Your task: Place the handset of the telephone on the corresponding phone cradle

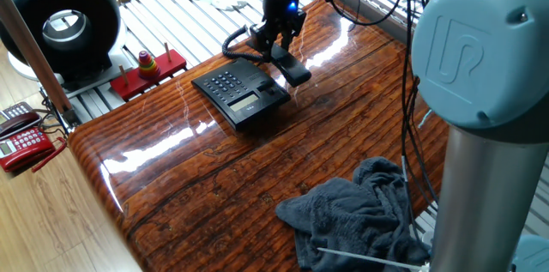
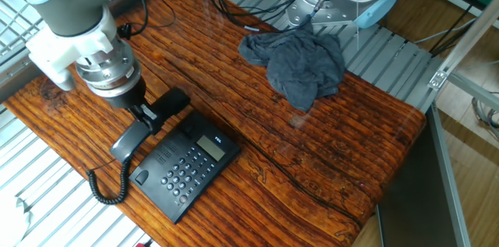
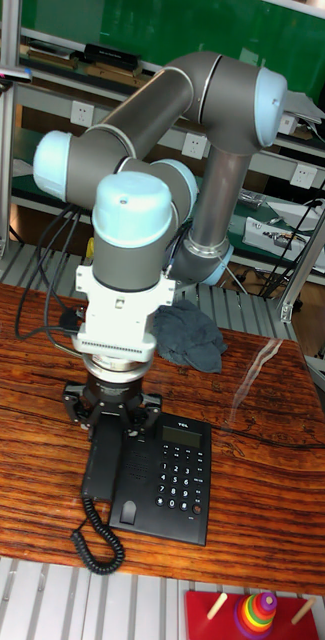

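One handset point(image 2: 148, 121) clamped in gripper point(image 2: 146, 114), beside phone cradle point(image 3: 132, 470).

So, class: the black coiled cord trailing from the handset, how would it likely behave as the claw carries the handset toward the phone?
The coiled cord is probably floppy and springy: it hangs in a loose curve from the handset. It likely stretches and drags rather than resists, since the claw holds the handset beside the phone base with slack left.
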`<state>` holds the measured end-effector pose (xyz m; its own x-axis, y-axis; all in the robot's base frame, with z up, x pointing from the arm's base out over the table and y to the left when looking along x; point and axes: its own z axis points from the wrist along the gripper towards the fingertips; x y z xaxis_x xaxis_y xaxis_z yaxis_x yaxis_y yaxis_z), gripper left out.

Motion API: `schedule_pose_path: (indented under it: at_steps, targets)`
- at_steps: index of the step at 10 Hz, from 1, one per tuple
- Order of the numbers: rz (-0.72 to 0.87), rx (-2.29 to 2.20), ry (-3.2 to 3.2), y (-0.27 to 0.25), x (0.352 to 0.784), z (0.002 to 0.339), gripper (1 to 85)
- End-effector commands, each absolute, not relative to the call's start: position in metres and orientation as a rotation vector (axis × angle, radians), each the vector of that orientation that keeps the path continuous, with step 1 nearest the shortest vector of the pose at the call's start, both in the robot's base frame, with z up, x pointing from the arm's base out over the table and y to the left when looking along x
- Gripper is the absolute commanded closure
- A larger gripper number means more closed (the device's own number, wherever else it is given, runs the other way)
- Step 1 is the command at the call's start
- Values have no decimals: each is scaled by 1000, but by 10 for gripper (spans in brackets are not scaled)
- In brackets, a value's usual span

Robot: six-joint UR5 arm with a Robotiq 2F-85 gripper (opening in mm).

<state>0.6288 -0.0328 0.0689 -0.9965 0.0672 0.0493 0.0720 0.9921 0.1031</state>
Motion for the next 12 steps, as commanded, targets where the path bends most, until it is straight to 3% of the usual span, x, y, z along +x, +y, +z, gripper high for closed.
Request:
schedule_pose_path:
  at_steps: [1, 4, 12]
  targets:
    - [-171, -128, -3082, -22, 630, 69, 603]
    - [-139, -141, -3093, -18, 630, 52, 603]
    - [-140, -162, -3082, 0, 627, 60, 607]
